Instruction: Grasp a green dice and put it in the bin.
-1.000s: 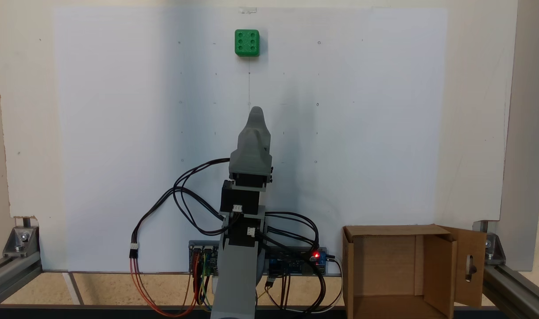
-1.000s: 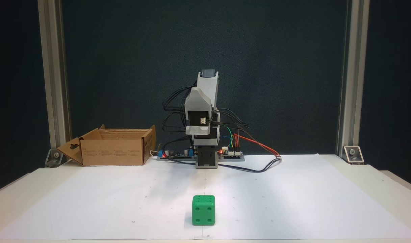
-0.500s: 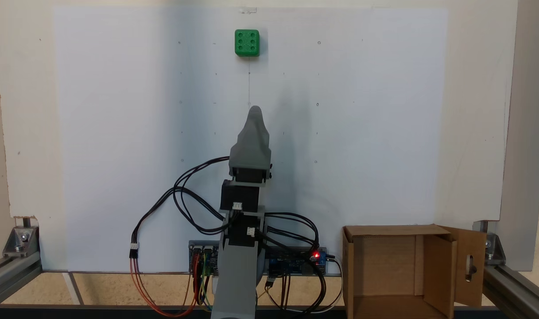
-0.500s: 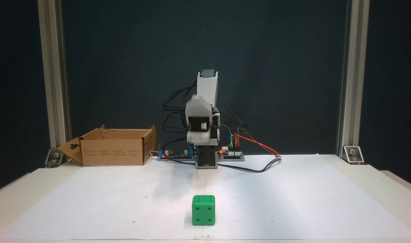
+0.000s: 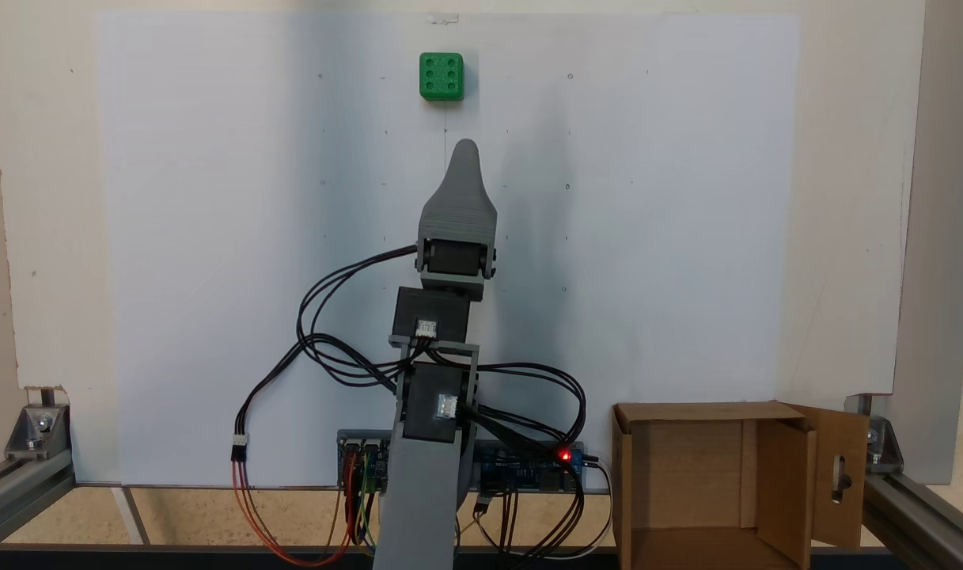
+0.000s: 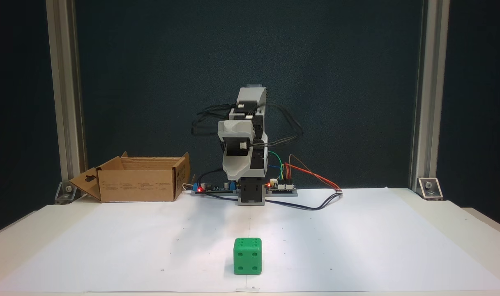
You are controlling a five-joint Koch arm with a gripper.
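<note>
Green dice (image 5: 441, 76) six-up on paper, bin (image 6: 141, 183) print unreadable — fingers part open

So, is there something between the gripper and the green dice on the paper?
No. In a fixed view, bare white paper lies between the gripper and the green dice.

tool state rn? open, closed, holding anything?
Tool: part open, its jaws line up one behind the other. It holds nothing; the green dice sits apart on the paper.
</note>
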